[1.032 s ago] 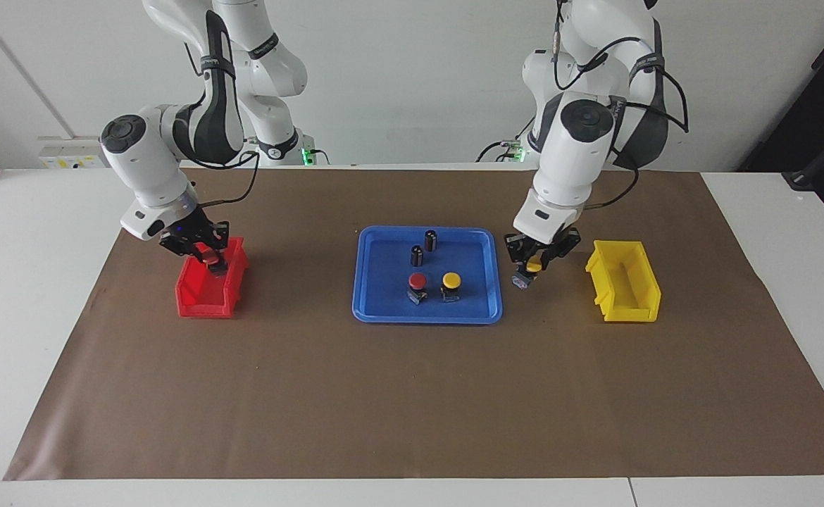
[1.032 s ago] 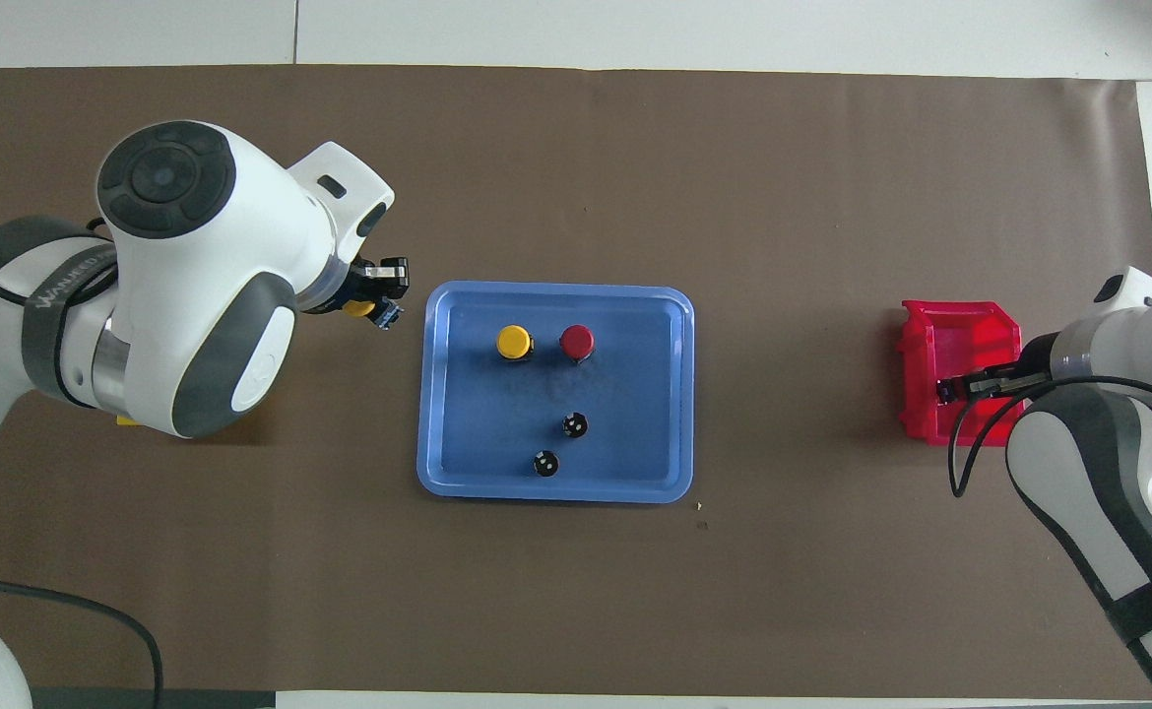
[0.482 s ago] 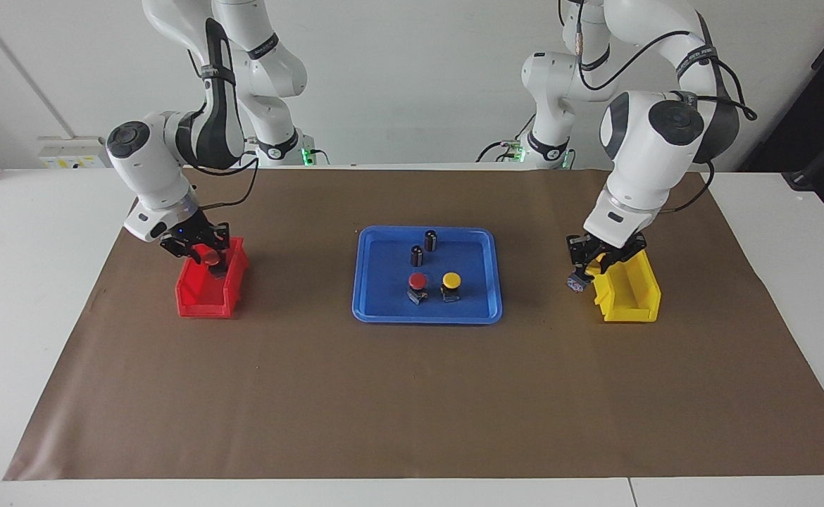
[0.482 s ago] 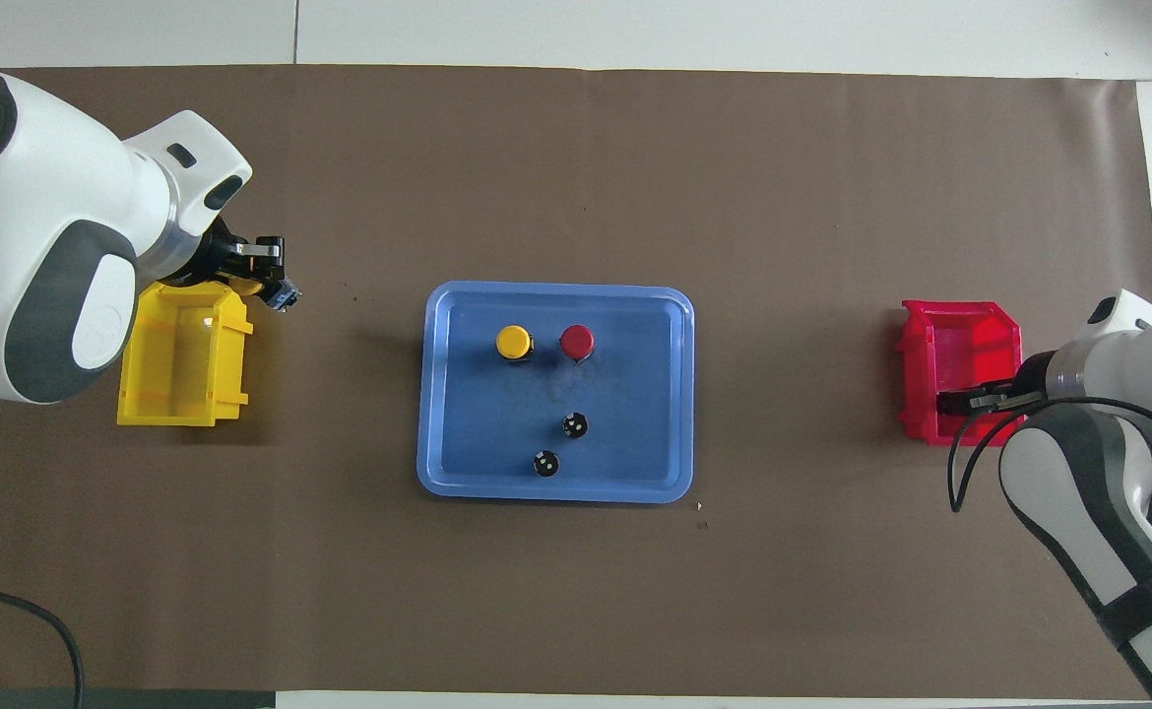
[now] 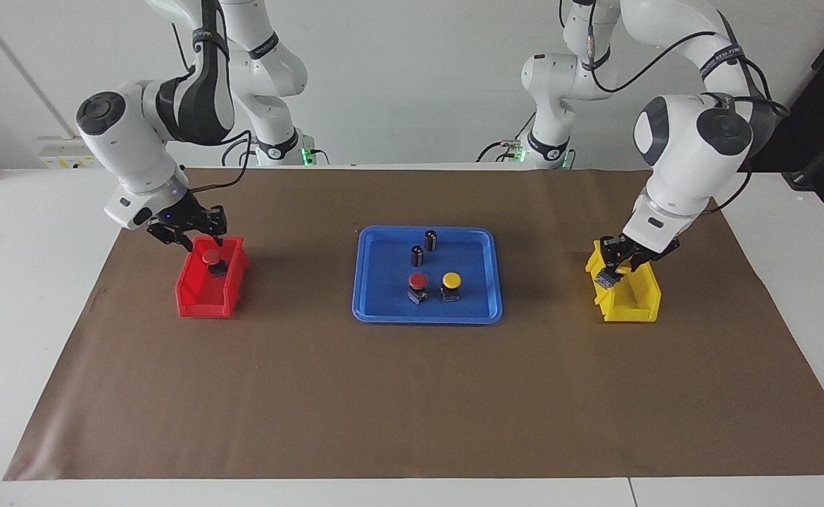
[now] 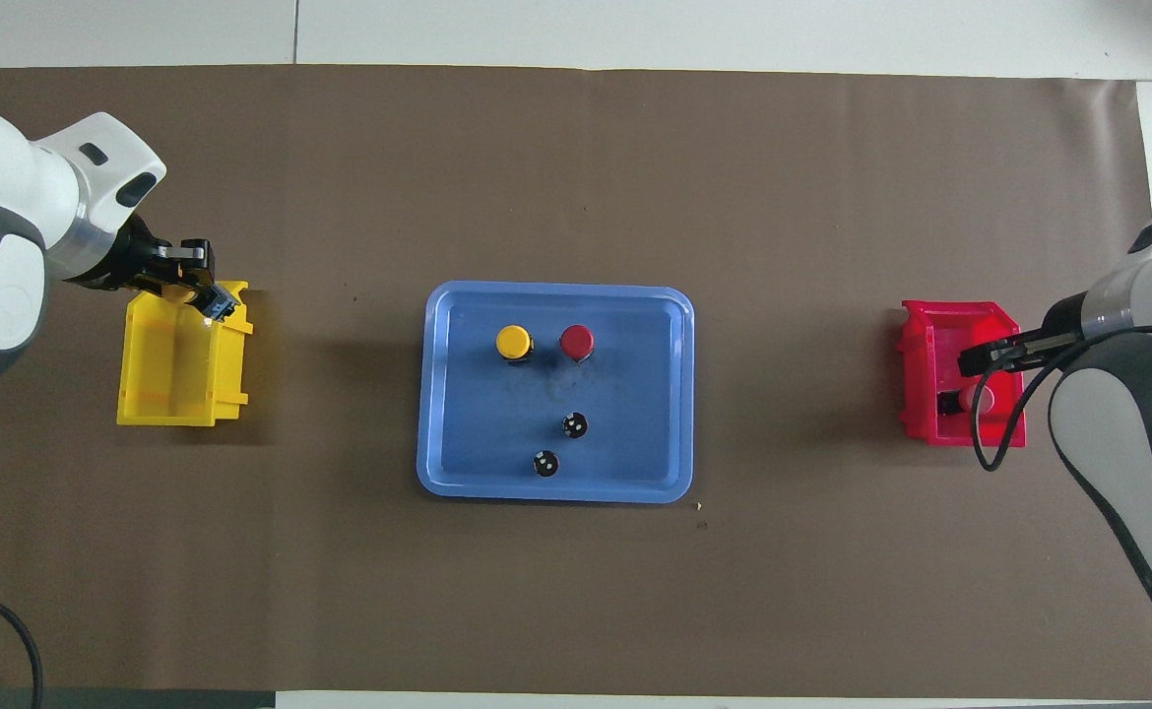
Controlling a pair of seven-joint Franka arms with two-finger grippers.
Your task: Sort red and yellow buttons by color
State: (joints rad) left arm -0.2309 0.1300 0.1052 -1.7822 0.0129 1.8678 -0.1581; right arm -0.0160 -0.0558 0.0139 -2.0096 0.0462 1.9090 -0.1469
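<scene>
My right gripper (image 5: pixel 191 238) is open just above the red bin (image 5: pixel 201 304), and a red button (image 5: pixel 211 259) lies in that bin. In the overhead view the right gripper (image 6: pixel 982 358) is over the red bin (image 6: pixel 916 394), with the red button (image 6: pixel 970 399) below it. My left gripper (image 5: pixel 613 270) is shut on a yellow button (image 5: pixel 603 281) over the yellow bin (image 5: pixel 630 310), at the bin's end nearer the tray. It shows in the overhead view (image 6: pixel 204 293) over the yellow bin (image 6: pixel 172 384). Another red button (image 5: pixel 417 282) and yellow button (image 5: pixel 451 280) stand in the blue tray (image 5: pixel 426 318).
Two small dark cylinders (image 5: pixel 417 255) (image 5: pixel 431 240) stand in the tray, nearer to the robots than the buttons. The tray lies mid-table on a brown mat (image 5: pixel 412 394), between the two bins.
My left gripper has carried the yellow button from beside the tray to over the yellow bin. My right gripper has let go of the red button and lifted a little; the button lies in the red bin.
</scene>
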